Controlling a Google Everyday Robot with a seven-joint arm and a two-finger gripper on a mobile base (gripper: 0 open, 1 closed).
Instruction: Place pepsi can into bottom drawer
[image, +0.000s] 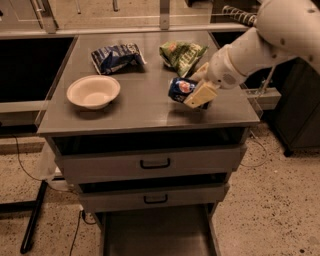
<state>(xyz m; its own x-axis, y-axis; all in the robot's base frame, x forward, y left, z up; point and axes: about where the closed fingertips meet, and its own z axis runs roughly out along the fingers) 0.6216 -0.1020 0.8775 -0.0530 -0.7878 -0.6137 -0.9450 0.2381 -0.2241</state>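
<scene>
The pepsi can (180, 89) is dark blue and lies tilted on its side at the right of the cabinet top. My gripper (194, 85) comes in from the right on the white arm and is shut on the can, with one tan finger (201, 94) in front of it. The can looks slightly raised, with a shadow under it. The bottom drawer (155, 235) stands pulled open at the foot of the cabinet, below and in front of the can, and its grey floor is bare.
A white bowl (93, 91) sits at the left of the top. A blue-and-white snack bag (116, 57) and a green snack bag (182, 53) lie at the back. Two shut drawer fronts (154, 163) with black handles sit above the open drawer. A black stand leg (32, 220) is at the lower left.
</scene>
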